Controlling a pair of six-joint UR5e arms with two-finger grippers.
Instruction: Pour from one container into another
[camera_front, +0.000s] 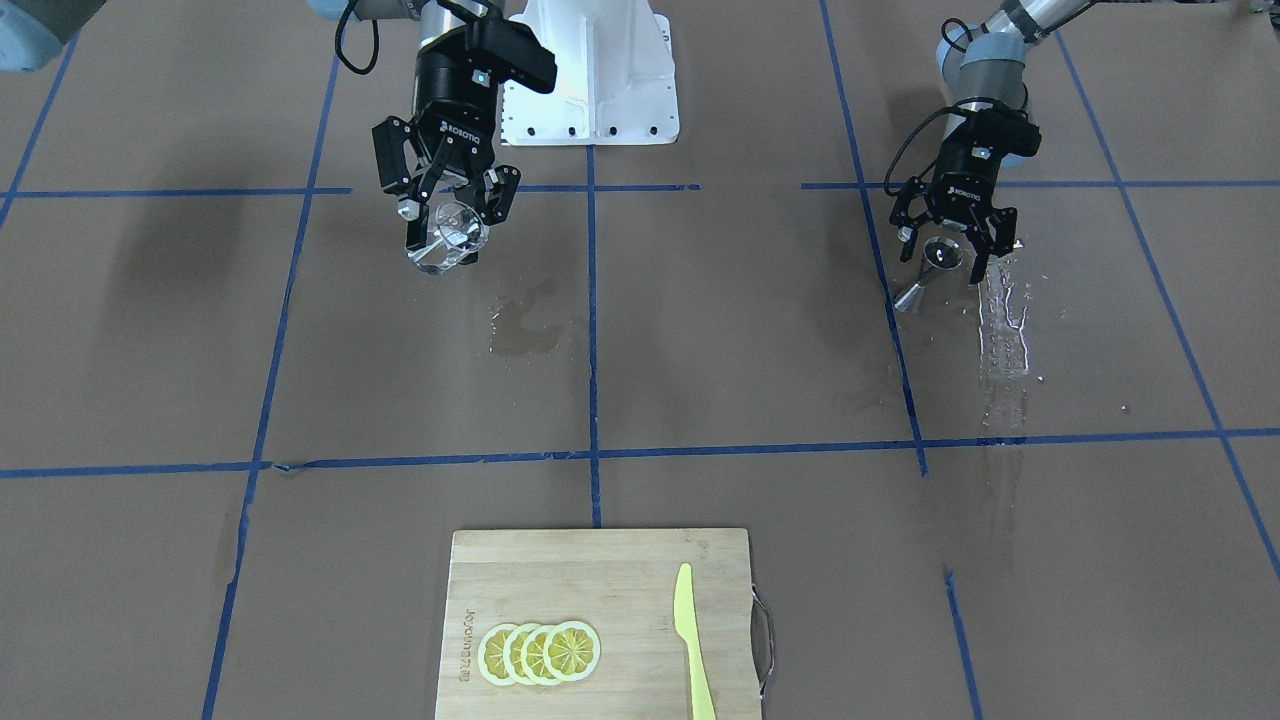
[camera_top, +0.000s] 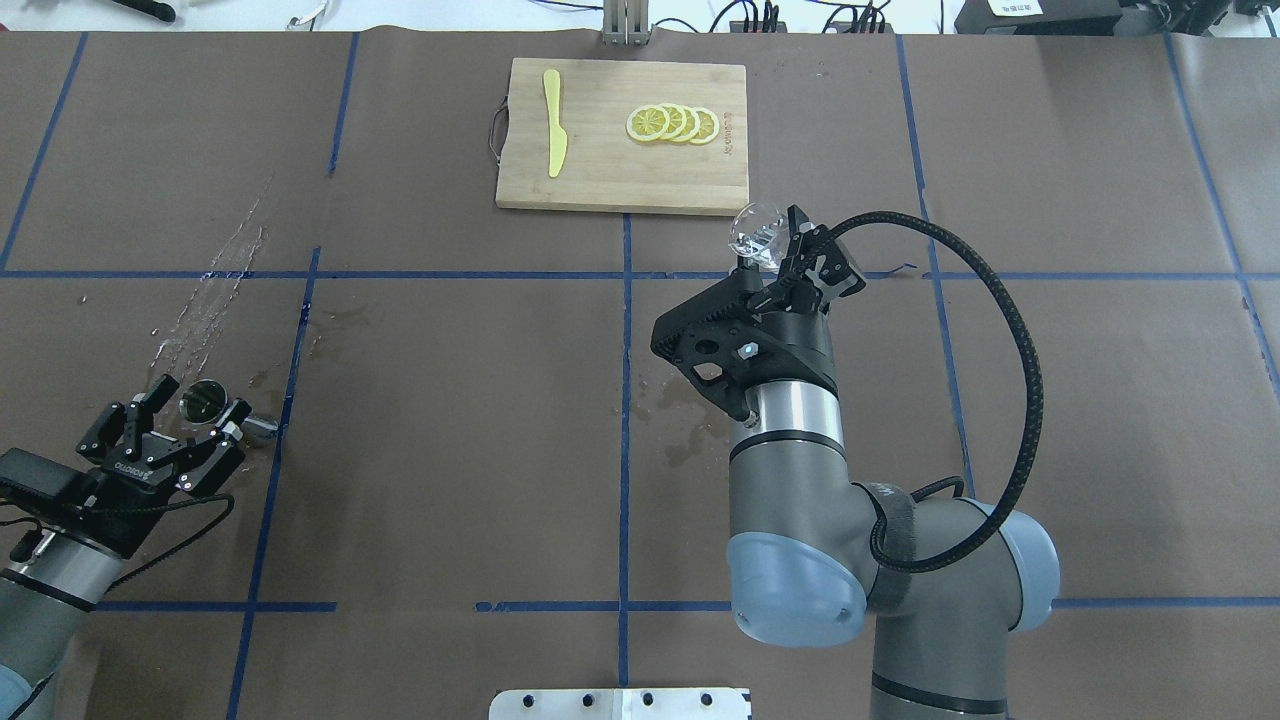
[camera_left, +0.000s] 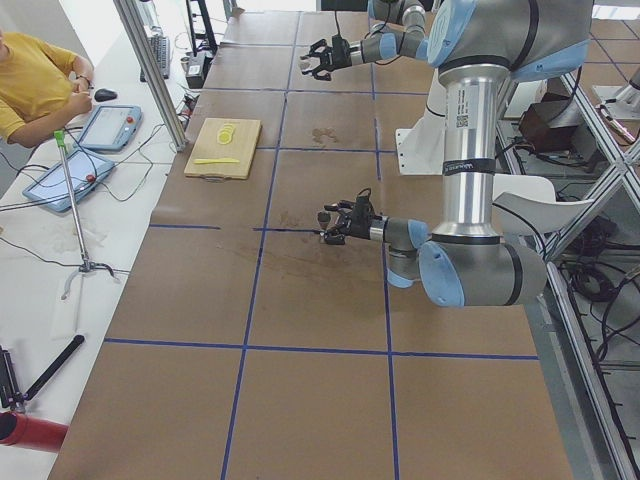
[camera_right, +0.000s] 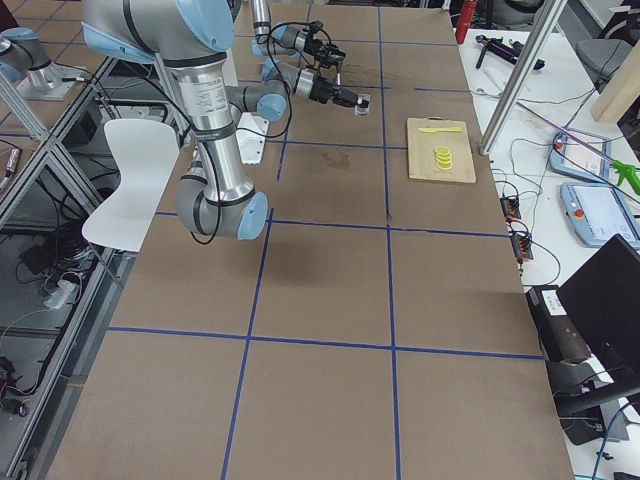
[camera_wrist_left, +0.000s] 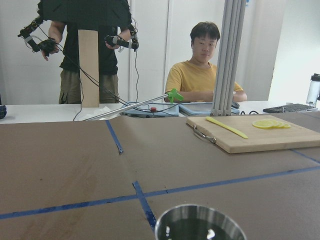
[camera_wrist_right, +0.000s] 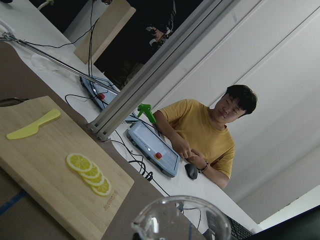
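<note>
The clear glass tumbler (camera_front: 447, 238) hangs tilted above the table, well left of centre in the front-facing view, with my right gripper (camera_front: 447, 242) shut on it. The overhead view shows that glass (camera_top: 755, 228) just below the cutting board, held by the right gripper (camera_top: 766, 242). Its rim (camera_wrist_right: 180, 220) fills the bottom of the right wrist view. The steel jigger (camera_front: 912, 296) stands on the table at the far side. My left gripper (camera_front: 942, 252) is open around its upper cone, fingers apart from the rim. The jigger's rim (camera_wrist_left: 200, 222) shows dark and glossy inside.
A bamboo cutting board (camera_front: 600, 570) carries lemon slices (camera_front: 540, 652) and a yellow knife (camera_front: 690, 640). A wet streak (camera_front: 1003, 330) runs beside the jigger, and a damp stain (camera_front: 525, 330) lies mid-table. The white robot base plate (camera_front: 590, 80) is at the back. One person sits and another stands beyond the table (camera_wrist_left: 205, 75).
</note>
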